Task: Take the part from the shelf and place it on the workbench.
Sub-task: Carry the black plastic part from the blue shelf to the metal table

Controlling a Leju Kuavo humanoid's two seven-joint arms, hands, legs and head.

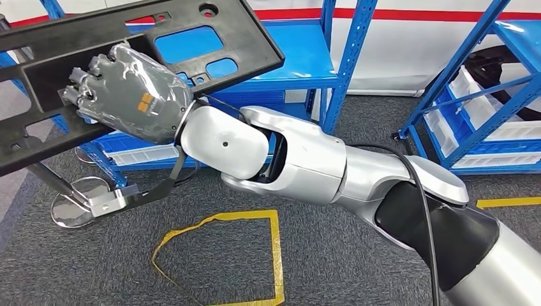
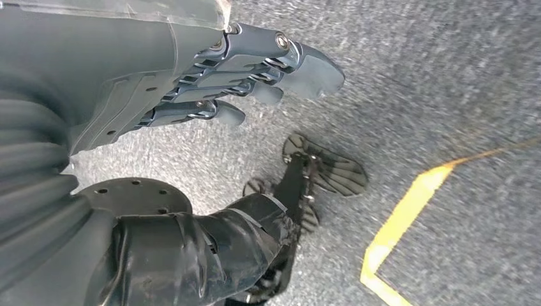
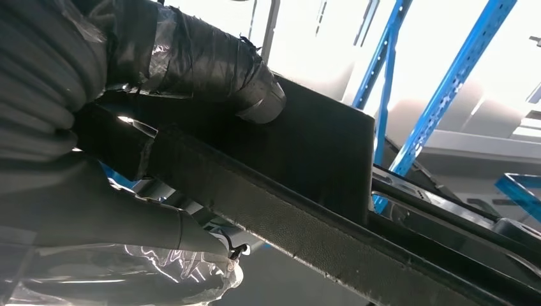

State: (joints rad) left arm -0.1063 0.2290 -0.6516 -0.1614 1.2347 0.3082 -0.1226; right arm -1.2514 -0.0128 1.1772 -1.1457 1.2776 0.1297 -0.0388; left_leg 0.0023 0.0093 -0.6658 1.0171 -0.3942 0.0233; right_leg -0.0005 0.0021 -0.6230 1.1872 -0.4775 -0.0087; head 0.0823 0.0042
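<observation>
The part (image 1: 210, 38) is a large flat black plastic panel with several cutouts, lying tilted across the upper left of the head view in front of a blue shelf deck (image 1: 306, 57). My right arm reaches across to the left, and my right hand (image 1: 127, 89) grips one of the panel's bars. In the right wrist view the taped thumb (image 3: 191, 57) lies over the part's (image 3: 306, 159) dark bar, with the fingers underneath. I cannot tell whether the panel still touches the shelf. My left hand (image 2: 210, 83) hangs over the grey floor, fingers stretched out, holding nothing.
Blue shelf racks stand ahead (image 1: 348, 38) and at the right (image 1: 472, 76), the right one holding white bins (image 1: 462, 86). A round metal stand base (image 1: 73, 207) sits on the carpet at the left. Yellow floor tape (image 1: 275, 255) outlines a patch below my arm.
</observation>
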